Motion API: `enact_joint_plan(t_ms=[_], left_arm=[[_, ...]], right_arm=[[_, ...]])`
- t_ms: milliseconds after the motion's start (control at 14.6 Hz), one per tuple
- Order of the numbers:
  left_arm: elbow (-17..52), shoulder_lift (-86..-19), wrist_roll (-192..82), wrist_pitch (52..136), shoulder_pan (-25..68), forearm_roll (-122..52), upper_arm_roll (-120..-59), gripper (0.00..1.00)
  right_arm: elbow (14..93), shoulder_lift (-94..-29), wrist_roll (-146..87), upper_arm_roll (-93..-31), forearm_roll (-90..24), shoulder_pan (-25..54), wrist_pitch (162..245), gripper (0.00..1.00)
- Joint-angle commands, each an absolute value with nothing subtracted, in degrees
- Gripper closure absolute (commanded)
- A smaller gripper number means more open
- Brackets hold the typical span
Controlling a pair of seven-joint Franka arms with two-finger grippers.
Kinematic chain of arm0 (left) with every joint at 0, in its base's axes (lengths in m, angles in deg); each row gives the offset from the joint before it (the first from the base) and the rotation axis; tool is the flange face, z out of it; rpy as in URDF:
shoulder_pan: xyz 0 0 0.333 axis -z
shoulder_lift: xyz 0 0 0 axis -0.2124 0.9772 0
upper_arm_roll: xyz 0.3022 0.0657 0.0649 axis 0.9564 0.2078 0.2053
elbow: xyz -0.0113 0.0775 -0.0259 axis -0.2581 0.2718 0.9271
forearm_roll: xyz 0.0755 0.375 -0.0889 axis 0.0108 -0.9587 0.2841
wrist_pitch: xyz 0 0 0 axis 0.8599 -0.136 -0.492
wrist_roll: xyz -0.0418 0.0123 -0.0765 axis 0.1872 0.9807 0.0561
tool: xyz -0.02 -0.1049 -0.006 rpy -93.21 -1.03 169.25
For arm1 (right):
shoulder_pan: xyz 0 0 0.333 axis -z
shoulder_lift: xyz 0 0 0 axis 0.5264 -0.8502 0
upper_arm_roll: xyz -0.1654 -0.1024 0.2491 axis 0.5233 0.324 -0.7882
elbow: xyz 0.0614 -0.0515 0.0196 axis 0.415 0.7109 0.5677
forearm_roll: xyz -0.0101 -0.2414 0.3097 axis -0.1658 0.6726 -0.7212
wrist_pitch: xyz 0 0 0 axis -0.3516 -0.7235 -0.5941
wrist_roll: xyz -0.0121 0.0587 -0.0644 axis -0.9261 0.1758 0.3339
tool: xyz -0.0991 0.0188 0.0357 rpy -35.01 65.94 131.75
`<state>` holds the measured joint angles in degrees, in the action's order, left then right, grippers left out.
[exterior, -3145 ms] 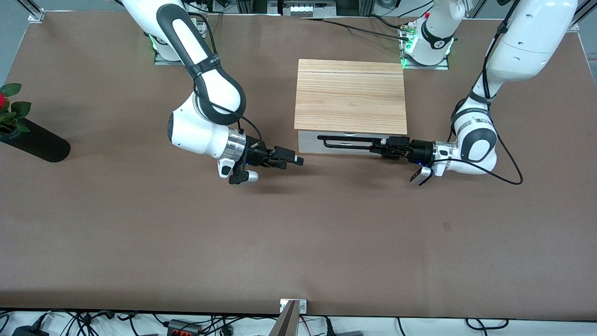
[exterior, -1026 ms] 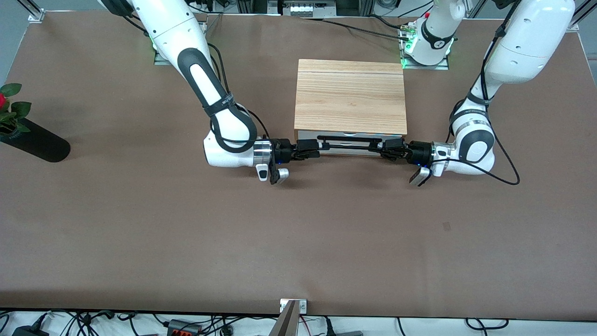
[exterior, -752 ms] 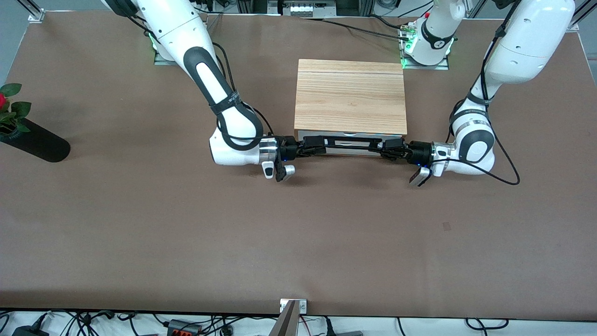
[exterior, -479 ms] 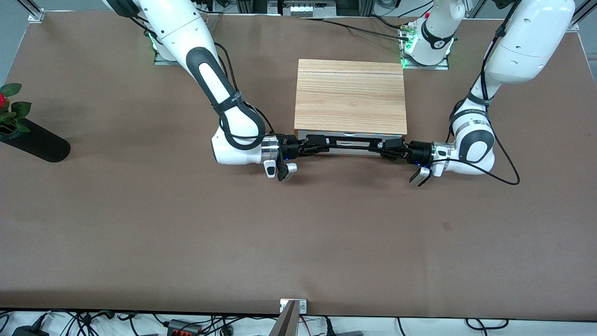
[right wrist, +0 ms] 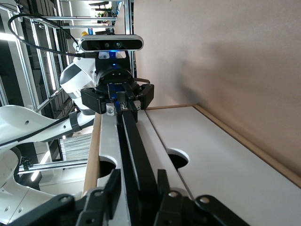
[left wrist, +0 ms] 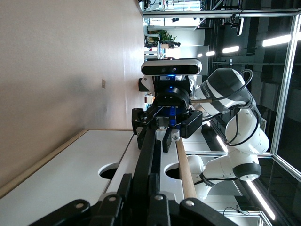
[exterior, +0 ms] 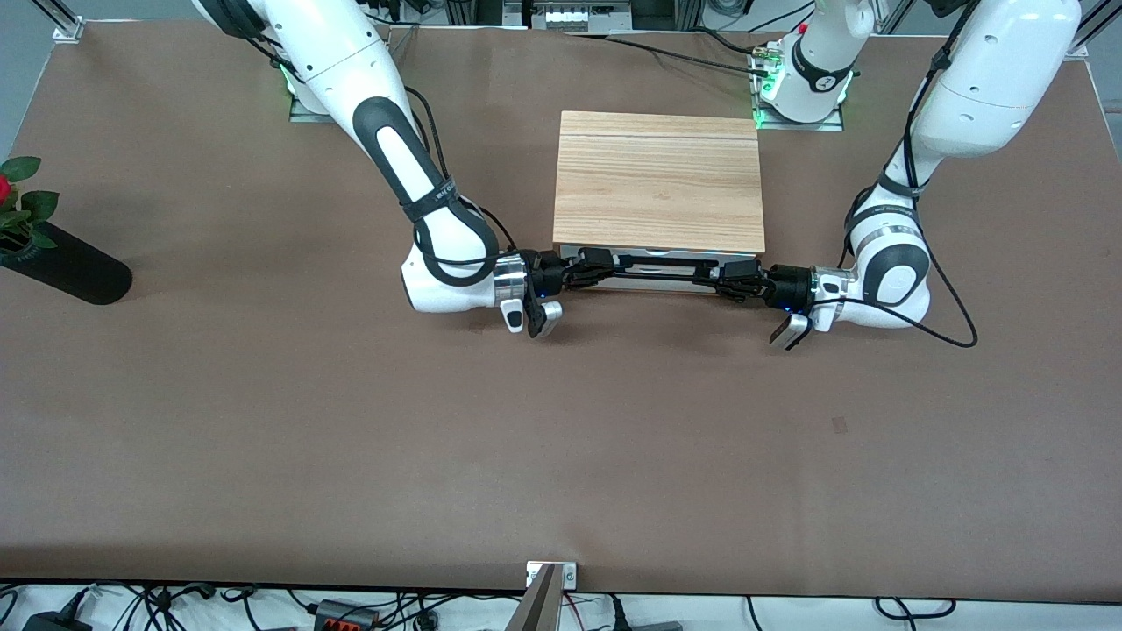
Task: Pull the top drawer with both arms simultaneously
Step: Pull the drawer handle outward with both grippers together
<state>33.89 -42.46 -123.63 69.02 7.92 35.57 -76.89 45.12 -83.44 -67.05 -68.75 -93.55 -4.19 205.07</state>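
Note:
The top drawer [exterior: 666, 282] shows its white front under the wood-grain cabinet top [exterior: 657, 184], and it looks closed. Its black bar handle [exterior: 666, 268] runs across the front. My left gripper [exterior: 714, 275] is shut on the handle at the end toward the left arm. In the left wrist view [left wrist: 149, 186] its fingers press both sides of the handle [left wrist: 149, 155]. My right gripper [exterior: 605, 261] is at the handle's other end. In the right wrist view [right wrist: 138, 186] its fingers straddle the handle [right wrist: 134, 146], open, with small gaps.
A black vase [exterior: 70, 272] with a red rose lies at the right arm's end of the table. The brown tabletop [exterior: 561, 438] spreads nearer the camera than the cabinet. Cables hang along the table's near edge.
My right gripper has moved in from the right arm's end of the table and now straddles the handle's end. My left gripper has closed on the handle. The drawer has not moved.

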Motion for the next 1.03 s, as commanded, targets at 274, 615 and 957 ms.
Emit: enact_joint_plan(t_ms=[274,615,957], left_arm=[[32.73,-42.65,-122.86,68.50,7.51,36.51,-76.94,0.99],[32.03,-42.65,-122.33,68.50,7.60,36.51,-76.94,0.99],[29.05,-41.33,-120.23,68.50,7.51,36.51,-76.94,0.99]], right_arm=[[44.66,-83.51,-68.29,-69.14,-94.00,-3.66,203.54,0.87],[44.13,-83.51,-68.12,-68.52,-93.64,-2.96,203.62,0.91],[39.75,-85.35,-68.47,-68.44,-94.08,-1.90,204.85,0.92]])
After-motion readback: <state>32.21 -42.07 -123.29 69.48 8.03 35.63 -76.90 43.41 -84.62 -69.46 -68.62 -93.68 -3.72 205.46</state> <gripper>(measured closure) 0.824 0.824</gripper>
